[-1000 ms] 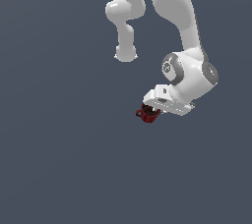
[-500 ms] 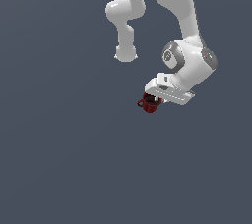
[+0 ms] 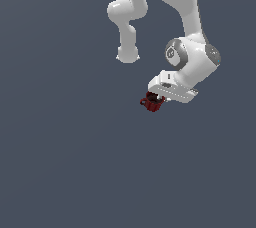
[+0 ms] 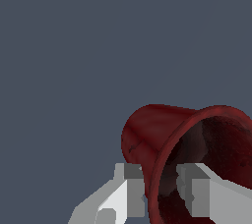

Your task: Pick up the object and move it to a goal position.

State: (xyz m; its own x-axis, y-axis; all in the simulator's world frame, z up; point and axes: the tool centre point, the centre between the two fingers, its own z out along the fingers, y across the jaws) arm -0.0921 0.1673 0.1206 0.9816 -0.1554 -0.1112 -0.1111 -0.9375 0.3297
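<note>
The small dark red mug (image 3: pixel 152 102) hangs under my white gripper (image 3: pixel 159 99) in the exterior view, lifted off the grey floor, its little handle pointing to that view's left. In the wrist view the mug (image 4: pixel 162 134) lies tilted on its side, its dark inside open toward the camera. My gripper (image 4: pixel 160 188) is shut on the mug's rim: one finger (image 4: pixel 133 188) presses the outer wall, the other finger (image 4: pixel 194 188) is inside the cup. The handle is hidden in the wrist view.
A plain dark grey floor (image 3: pixel 65 162) fills both views. The white arm's elbow and links (image 3: pixel 127 32) rise above and behind the gripper. No other objects are in view.
The gripper with the mug has risen and shifted slightly to the exterior view's right over the last second. The mug stays held between the fingers.
</note>
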